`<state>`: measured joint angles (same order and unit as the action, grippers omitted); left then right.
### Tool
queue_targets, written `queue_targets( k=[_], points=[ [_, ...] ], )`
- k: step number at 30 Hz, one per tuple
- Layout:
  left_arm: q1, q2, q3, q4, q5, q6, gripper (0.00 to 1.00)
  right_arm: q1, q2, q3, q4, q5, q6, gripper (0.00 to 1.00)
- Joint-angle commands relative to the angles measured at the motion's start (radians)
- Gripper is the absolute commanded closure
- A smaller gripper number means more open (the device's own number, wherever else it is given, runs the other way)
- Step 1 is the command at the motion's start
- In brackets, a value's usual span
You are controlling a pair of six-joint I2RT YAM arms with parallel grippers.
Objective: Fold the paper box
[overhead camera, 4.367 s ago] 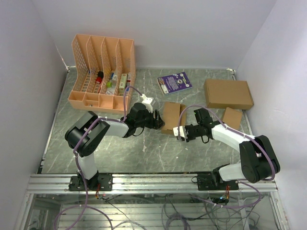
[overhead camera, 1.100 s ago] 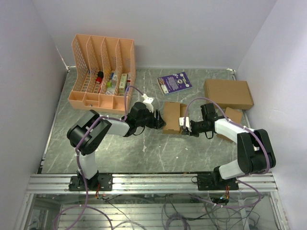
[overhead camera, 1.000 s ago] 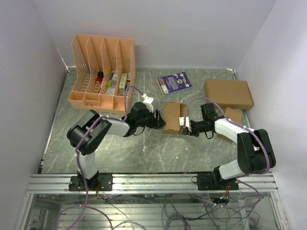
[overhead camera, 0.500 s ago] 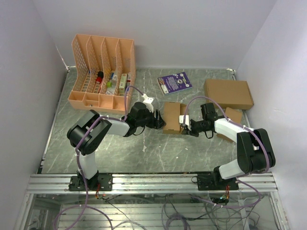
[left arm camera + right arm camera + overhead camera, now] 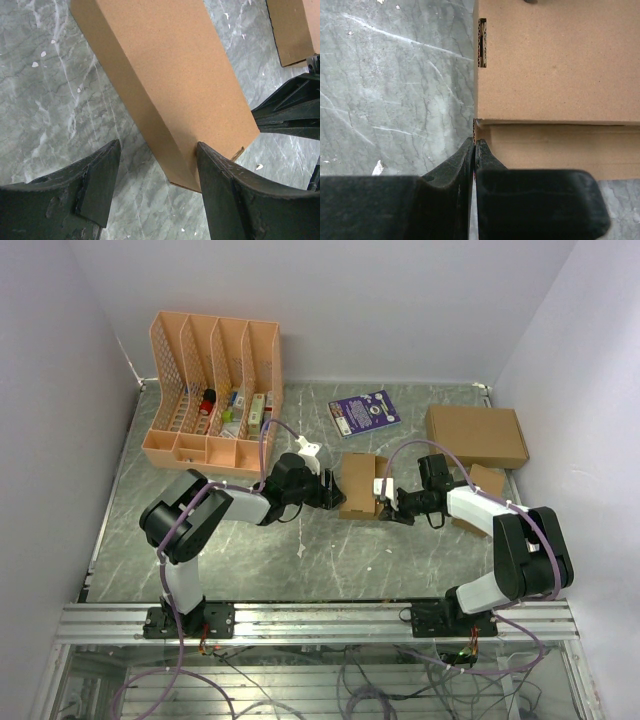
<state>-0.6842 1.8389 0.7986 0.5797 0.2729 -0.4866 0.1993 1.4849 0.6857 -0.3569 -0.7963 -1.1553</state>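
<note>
While my left gripper [image 5: 157, 147] stands spread beside the paper box [image 5: 170, 75] at the desk [image 5: 300, 560] centre, my right gripper [image 5: 474, 143], pressed together, touches it.

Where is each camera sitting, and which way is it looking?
Top camera: fixed high behind the arms, looking down on the table; both whole arms show.
Left wrist camera: on the left wrist, looking past the open left gripper at the paper box.
Right wrist camera: on the right wrist, looking past the shut right gripper at that box's edge.
Shared: all three see the paper box; the top view shows both grippers at it.
</note>
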Motion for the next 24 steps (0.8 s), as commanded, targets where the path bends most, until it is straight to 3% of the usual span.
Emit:
queue_targets(
  k=[1,24],
  points=[
    [0.014,0.045,-0.018,-0.104,-0.032,0.043,0.28,-0.012,0.009,0.015,0.009,0.02,0.028,0.98],
    [0.014,0.047,-0.012,-0.1,-0.029,0.042,0.28,-0.029,0.019,0.02,0.009,0.018,0.075,0.98]
  ],
)
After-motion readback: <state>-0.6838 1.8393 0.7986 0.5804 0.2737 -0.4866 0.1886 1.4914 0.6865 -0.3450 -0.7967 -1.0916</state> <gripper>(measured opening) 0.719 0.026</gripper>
